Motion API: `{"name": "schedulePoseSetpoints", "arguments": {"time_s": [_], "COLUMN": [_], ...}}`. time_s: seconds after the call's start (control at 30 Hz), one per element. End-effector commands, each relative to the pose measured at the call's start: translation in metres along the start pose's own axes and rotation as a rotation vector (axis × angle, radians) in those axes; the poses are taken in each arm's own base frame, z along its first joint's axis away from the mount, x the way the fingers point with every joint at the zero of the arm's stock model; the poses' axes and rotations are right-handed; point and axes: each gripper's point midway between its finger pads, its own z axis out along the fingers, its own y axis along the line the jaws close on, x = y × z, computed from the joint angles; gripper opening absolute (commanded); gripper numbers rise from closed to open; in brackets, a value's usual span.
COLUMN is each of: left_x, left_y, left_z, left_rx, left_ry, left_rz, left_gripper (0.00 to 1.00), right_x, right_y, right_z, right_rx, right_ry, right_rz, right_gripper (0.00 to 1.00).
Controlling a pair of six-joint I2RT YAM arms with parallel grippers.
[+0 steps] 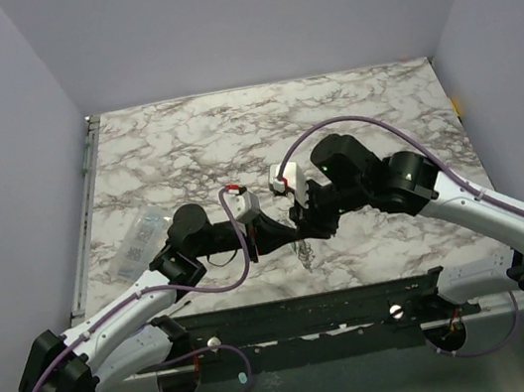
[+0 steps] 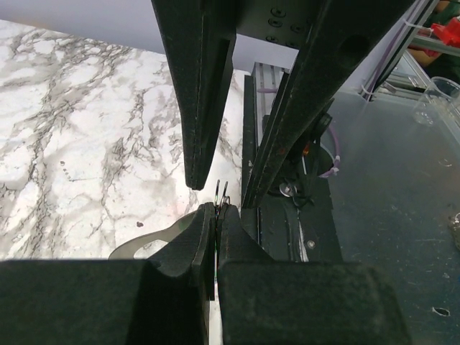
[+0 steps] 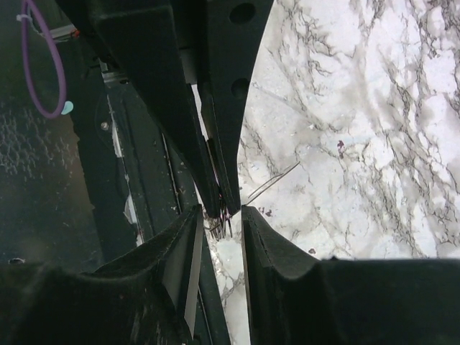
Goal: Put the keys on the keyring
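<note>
My two grippers meet tip to tip over the near middle of the marble table [image 1: 231, 131]. My left gripper [image 2: 218, 208] is shut on thin metal wire loops of the keyring [image 2: 222, 192]. A grey flat oval piece [image 2: 147, 243] shows beside its left finger. In the top view a short chain [image 1: 304, 251] hangs below the tips. My right gripper [image 3: 221, 212] stands open, its jaws a little apart on either side of the wire loops [image 3: 219, 224] and the left fingertips [image 3: 215, 165]. The keys are hidden.
A clear plastic bag [image 1: 143, 238] lies at the left side of the table. A black mounting rail [image 1: 311, 308] runs along the near edge under the grippers. Grey walls close the table in on three sides.
</note>
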Motion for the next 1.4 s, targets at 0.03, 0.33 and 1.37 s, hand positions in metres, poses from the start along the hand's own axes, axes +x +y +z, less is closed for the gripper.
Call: {"name": "schedulePoseSetpoints", "arguments": {"time_s": [0.03,0.33,1.37], "left_x": [-0.019,-0.020,-0.039], "left_y": [-0.003,-0.007,-0.008], "left_z": [0.002,0.002,-0.013], "left_rx": [0.001,0.018,-0.019], "left_ry": [-0.030,-0.030,-0.074], "left_rz": [0.055,0.064,0.205], "left_gripper": [0.00,0.00,0.38], "right_x": [0.011,0.019,-0.010], "right_y": [-0.002,-0.008,0.006], "right_z": [0.001,0.009,-0.030], "right_rx": [0.019,0.043,0.076], "right_ry": [0.031,0.045,-0.295], "right_rz": [0.001,-0.001,-0.081], "right_gripper": [0.36,0.31,0.01]}}
